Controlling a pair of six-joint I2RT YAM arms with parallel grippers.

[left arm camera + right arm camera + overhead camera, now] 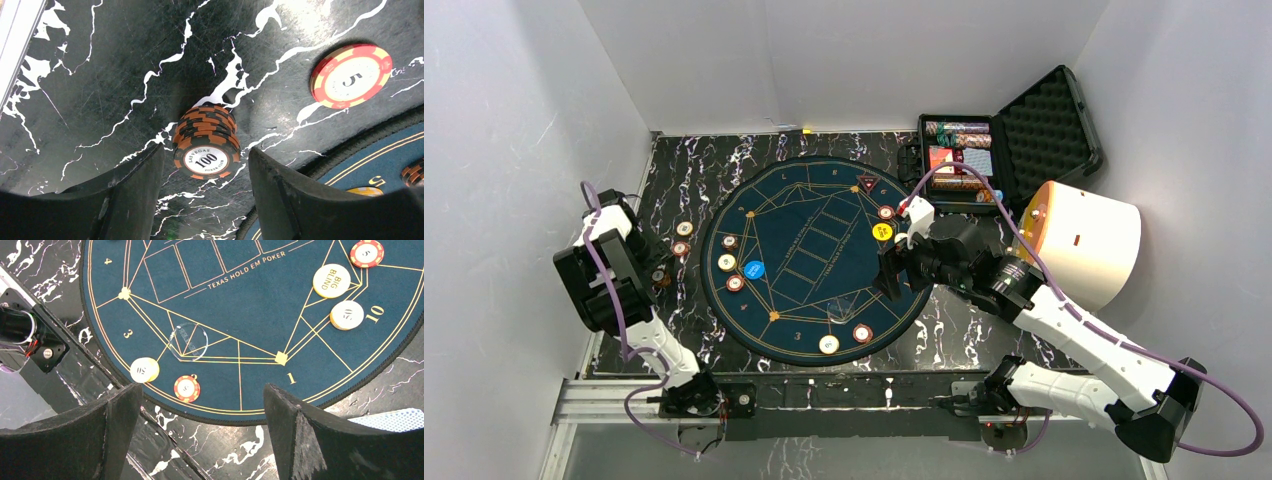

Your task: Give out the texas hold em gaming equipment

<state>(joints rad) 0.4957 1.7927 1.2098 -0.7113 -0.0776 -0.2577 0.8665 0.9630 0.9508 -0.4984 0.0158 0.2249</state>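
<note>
A stack of orange-and-black "100" poker chips [206, 145] stands on the black marble table left of the mat. My left gripper [206, 150] is open, one finger on each side of the stack, neither touching it. A red "5" chip [351, 76] lies nearby. My right gripper [202, 390] is open and empty above the right edge of the round blue mat [814, 200]. On the mat lie red chips [187, 388], cream chips [144, 369], a yellow "big blind" button [331, 280], a blue button [754, 269] and a clear disc [188, 341]. A blue-backed card [395, 420] shows at the right.
An open black foam-lined case [984, 150] with more chips and cards stands at the back right. A big white cylinder with an orange end [1089, 240] lies to the right of the mat. White walls close in the table on three sides.
</note>
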